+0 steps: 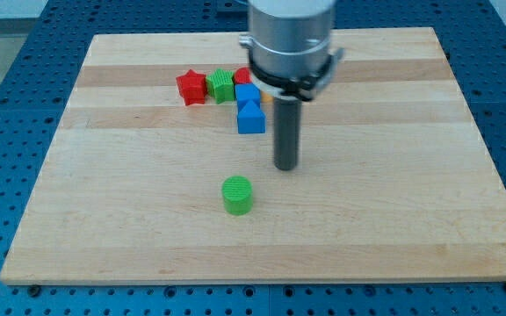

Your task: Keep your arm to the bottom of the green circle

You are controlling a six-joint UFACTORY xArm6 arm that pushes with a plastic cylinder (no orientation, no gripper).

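Note:
The green circle (237,194), a short green cylinder, stands alone on the wooden board (393,202), a little below the view's middle. My tip (286,167) is at the end of the dark rod, up and to the right of the green circle, with a gap between them. It touches no block.
A cluster of blocks sits near the view's top: a red star-like block (191,87), a green block (221,84), a red block (242,76) partly hidden by the arm, a blue cube (247,93) and a blue block (250,118). An orange bit (268,99) shows behind the rod.

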